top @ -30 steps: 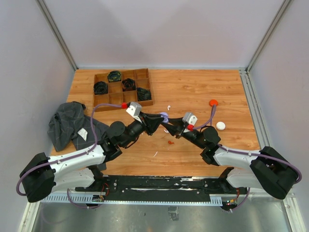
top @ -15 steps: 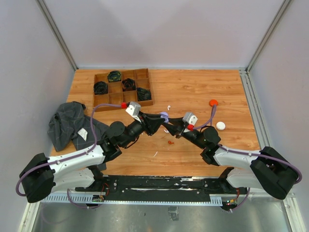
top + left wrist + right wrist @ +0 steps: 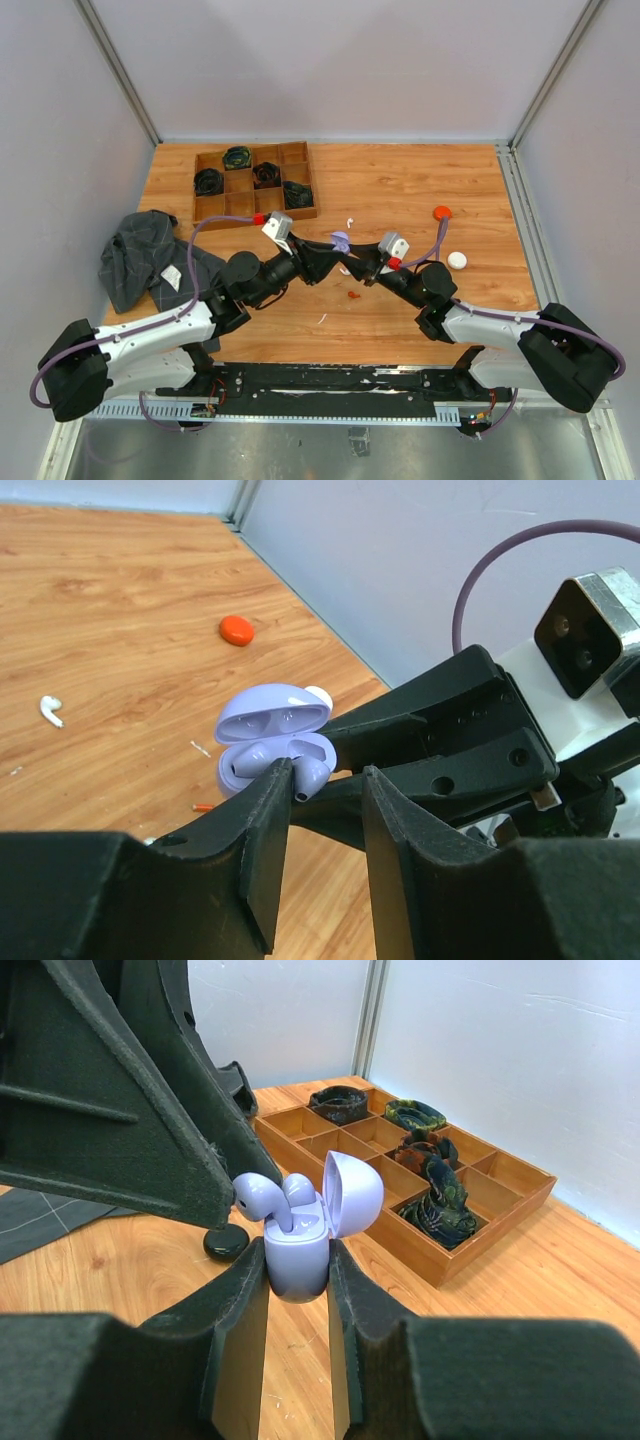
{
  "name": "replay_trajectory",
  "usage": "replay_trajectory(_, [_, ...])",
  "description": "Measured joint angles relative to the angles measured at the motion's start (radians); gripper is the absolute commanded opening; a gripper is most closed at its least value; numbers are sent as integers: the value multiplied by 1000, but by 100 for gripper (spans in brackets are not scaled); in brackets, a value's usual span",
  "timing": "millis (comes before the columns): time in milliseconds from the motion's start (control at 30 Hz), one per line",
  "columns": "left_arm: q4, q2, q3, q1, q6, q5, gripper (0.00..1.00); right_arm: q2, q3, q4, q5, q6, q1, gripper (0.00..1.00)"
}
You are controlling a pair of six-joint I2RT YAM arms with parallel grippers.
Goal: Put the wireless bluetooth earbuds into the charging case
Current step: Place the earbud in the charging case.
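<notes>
**A:** Where was the charging case [image 3: 297,1245]?

**B:** Clear of the tabletop [image 3: 400,180], clamped by its lower half between the fingers of the right tool [image 3: 297,1265]. Its lid stood swung open.

**A:** And the left tool [image 3: 326,780]?

**B:** Released. Its fingers stood apart right at the case's open mouth, with nothing pinched between them. The lavender earbud [image 3: 313,772] sat at the front of the case, its rounded head sticking up past the rim. It lay against the tip of one left finger, and there was a clear gap to the other.

**A:** Was it fully seated?

**B:** I couldn't tell.

**A:** And below the tools?

**B:** A small orange-red thing [image 3: 352,296] lay on the wood just below where the two tools met, touched by neither.

**A:** Anything else around?

**B:** A wooden tray [image 3: 300,213] of compartments sat at the far left. An orange puck [image 3: 442,212] lay to the right, well apart from the case.
</notes>
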Motion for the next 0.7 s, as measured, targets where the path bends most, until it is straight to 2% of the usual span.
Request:
replay_trajectory(533, [-90,-28,8,-1,-61,40,44,0,0,12,3,0,0,1])
replay_trajectory(700, [-114,-28,29,-1,-61,46,52,0,0,14,3,0,0,1])
